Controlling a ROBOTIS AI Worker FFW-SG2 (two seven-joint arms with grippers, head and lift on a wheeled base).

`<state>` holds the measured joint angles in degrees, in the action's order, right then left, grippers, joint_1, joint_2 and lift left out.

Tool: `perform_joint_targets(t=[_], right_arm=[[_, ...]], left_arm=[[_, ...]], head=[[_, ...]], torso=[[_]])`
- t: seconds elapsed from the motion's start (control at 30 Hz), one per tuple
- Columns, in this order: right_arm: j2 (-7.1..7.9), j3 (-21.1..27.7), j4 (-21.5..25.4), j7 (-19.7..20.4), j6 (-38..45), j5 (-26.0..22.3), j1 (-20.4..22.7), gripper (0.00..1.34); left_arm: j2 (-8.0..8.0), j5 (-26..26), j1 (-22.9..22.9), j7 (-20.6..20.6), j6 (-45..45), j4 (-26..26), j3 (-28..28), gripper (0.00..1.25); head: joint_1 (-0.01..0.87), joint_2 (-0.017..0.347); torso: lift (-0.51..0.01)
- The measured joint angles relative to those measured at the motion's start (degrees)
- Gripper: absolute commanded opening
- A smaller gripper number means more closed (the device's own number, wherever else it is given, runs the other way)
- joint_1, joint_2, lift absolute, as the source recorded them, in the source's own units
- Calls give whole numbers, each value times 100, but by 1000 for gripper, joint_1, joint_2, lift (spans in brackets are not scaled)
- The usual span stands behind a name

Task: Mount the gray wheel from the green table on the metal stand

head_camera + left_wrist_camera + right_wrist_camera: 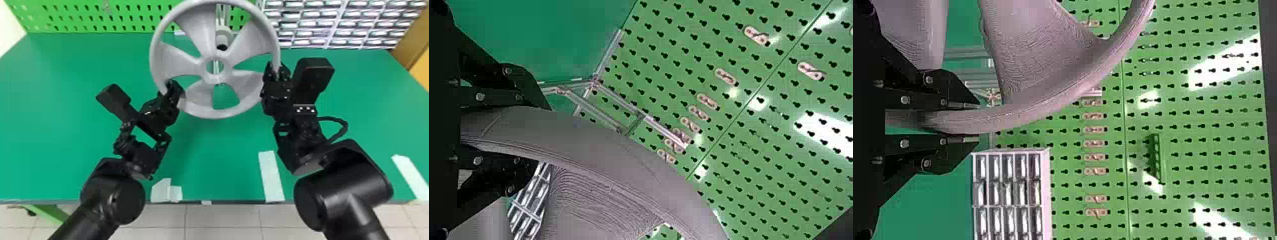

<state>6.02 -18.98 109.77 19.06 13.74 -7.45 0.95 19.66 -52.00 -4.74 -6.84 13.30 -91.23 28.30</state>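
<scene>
Bench: green table (76, 70), with a green pegboard (131, 19) along its far side; a rack of small drawers (332, 24) stands at back right. Gray wheel (190, 65) is off the table, between the two arms, its open face toward the head. Left gripper (172, 89) is clamped on the near-left rim; right gripper (975, 122) is clamped on the right rim, its two fingers flanking it. Metal stand (220, 14) lies beyond the wheel. Key relation: in the head view the stand's gray spindle (223, 33) shows between spokes, above and slightly right of the hub hole (214, 67); neither gripper is clearly nearer to it. Judgement: alignment step, not yet mounted. Next, bring hole and spindle onto one axis, then push away from the robot. Risk: a spoke knocks the spindle.
</scene>
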Motion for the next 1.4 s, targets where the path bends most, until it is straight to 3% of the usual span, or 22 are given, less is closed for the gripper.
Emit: perform_joint_targets(t=[0.57, 1.4], right_arm=[[-134, 218, -359, -25, 50, 120, -224, 5], [-197, 296, -677, -70, 215, 137, -596, 5]], left_arm=[[-274, 289, -569, 280, -186, 708, 73, 156], [-629, 969, -856, 374, -509, 1113, -481, 153]], head=[[867, 52], [867, 52]], torso=[[-100], [-100]])
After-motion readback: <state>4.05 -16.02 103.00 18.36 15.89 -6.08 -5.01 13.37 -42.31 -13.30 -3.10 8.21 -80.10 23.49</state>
